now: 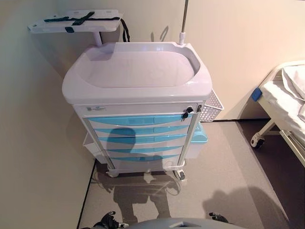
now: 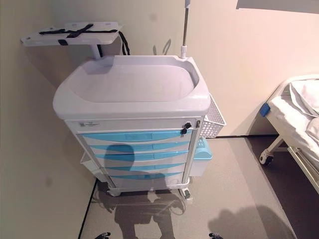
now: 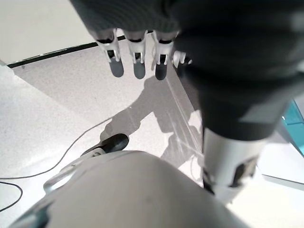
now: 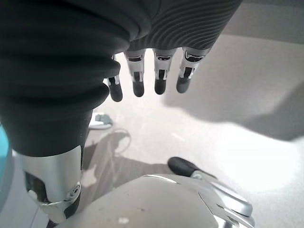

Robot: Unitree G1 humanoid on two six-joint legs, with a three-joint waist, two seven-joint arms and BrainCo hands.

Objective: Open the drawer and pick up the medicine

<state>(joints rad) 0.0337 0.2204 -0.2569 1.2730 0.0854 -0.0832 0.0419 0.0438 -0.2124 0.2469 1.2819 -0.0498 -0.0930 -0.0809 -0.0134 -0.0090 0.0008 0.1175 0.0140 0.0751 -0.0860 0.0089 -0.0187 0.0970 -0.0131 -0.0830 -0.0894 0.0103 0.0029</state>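
Note:
A white medical cart (image 1: 138, 71) stands against the wall ahead, with several light-blue drawers stacked down its front. All are shut, including the top drawer (image 1: 138, 120). A key sits in a lock (image 1: 187, 112) at the top right of the drawer stack. No medicine is in view. My left hand (image 1: 107, 221) hangs low at the view's bottom edge, far from the cart. In the left wrist view its fingers (image 3: 137, 59) are straight and hold nothing, with floor beyond them. My right hand (image 1: 218, 217) hangs likewise, with relaxed, empty fingers (image 4: 159, 76).
A white wire basket (image 1: 211, 106) and a blue bin (image 1: 200, 138) hang on the cart's right side. A side shelf with black straps (image 1: 76, 21) and a pole (image 1: 183, 24) rise behind it. A bed (image 1: 286, 95) stands on the right, a wall close on the left.

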